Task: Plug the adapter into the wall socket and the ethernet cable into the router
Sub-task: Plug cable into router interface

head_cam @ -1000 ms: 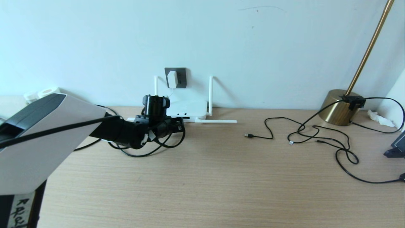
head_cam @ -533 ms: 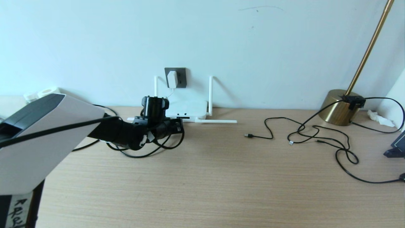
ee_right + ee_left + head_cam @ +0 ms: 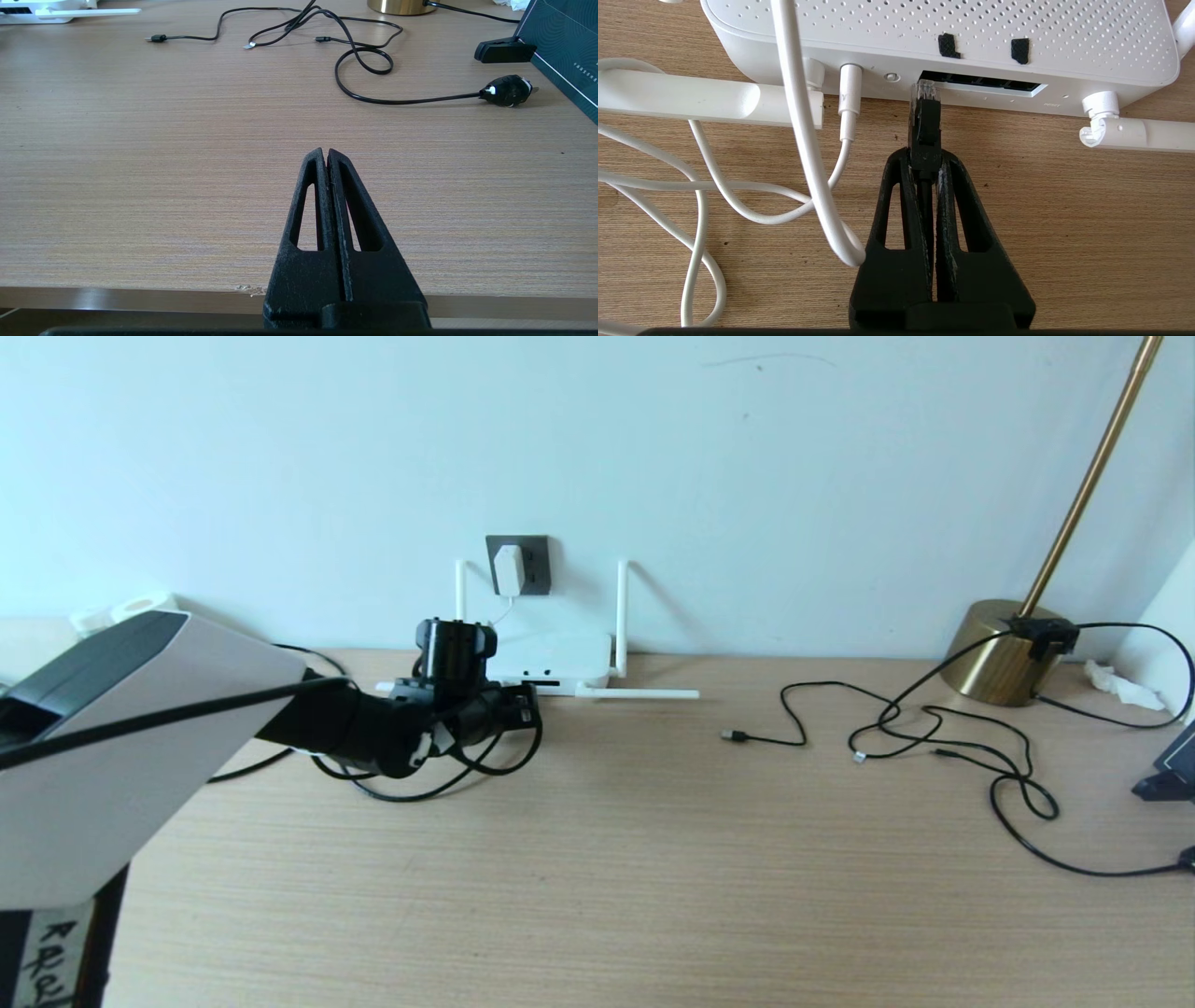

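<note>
1. Tabletop [image 3: 653,877]: light wood grain, its far edge against a pale wall.
2. Floor lamp [image 3: 1004,649]: brass base at the far right corner of the tabletop, brass pole slanting upward. Thin black USB cables [image 3: 934,737] lie looped on the tabletop in front of it.
3. Router [image 3: 553,660]: flat white box at the far edge of the tabletop, left of centre, against the wall. 2 antennas stand upright, 2 lie flat along the tabletop. In the left wrist view the port row on its face [image 3: 980,83] is dark and open; a white cord plug sits in the round jack beside it.
4. Left hand [image 3: 523,702]: low over the tabletop just in front of the router, clenched on the ethernet cable [image 3: 925,126]. The plug sticks out past the fingertips, its clear tip right at the leftmost end of the port row; cannot tell whether it is seated.
5. Right hand [image 3: 325,154]: near the front edge of the tabletop, fingers pressed together, grasping nothing.
6. Wall socket [image 3: 518,563]: dark grey plate on the wall just above the router.
7. Adapter [image 3: 508,569]: white, plugged into the wall socket, thin white cord hanging toward the router.
</note>
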Controlling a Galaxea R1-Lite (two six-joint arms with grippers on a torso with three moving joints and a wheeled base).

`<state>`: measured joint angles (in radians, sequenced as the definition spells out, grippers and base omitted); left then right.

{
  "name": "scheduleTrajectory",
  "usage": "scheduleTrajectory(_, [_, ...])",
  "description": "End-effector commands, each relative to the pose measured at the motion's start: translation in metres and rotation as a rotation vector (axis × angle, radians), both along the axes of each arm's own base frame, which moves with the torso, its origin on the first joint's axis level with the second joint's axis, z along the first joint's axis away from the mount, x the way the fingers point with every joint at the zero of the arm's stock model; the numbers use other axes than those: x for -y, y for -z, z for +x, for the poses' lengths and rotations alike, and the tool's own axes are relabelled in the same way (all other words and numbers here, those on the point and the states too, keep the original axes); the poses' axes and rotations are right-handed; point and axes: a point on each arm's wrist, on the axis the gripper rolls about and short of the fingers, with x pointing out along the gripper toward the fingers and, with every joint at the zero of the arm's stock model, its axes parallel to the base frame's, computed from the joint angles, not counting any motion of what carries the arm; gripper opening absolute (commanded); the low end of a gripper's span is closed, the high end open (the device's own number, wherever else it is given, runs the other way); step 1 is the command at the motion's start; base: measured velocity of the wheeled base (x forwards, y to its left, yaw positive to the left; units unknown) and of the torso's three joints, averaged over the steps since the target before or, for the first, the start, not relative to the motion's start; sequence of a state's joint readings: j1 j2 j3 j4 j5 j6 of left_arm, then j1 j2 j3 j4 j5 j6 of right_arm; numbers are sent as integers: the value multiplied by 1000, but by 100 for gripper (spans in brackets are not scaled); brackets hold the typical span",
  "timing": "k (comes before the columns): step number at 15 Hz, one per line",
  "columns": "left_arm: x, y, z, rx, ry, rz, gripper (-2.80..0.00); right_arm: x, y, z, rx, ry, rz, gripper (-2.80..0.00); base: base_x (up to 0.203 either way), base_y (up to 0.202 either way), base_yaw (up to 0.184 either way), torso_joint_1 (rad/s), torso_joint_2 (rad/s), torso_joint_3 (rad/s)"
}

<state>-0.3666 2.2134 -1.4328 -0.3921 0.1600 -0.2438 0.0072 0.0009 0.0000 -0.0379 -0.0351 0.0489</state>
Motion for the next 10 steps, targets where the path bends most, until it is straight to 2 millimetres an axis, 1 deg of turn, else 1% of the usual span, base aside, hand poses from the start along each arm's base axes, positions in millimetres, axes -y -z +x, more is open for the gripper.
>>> scheduleTrajectory(1, [0,-3,1,11,-1,-4,-280,0,3,1,-11,0,0,-280,0,0,0,0,0,0])
scheduleTrajectory(10, [3,-2,-1,8,7,-3,-280,0,3,1,-11,0,0,-280,0,0,0,0,0,0])
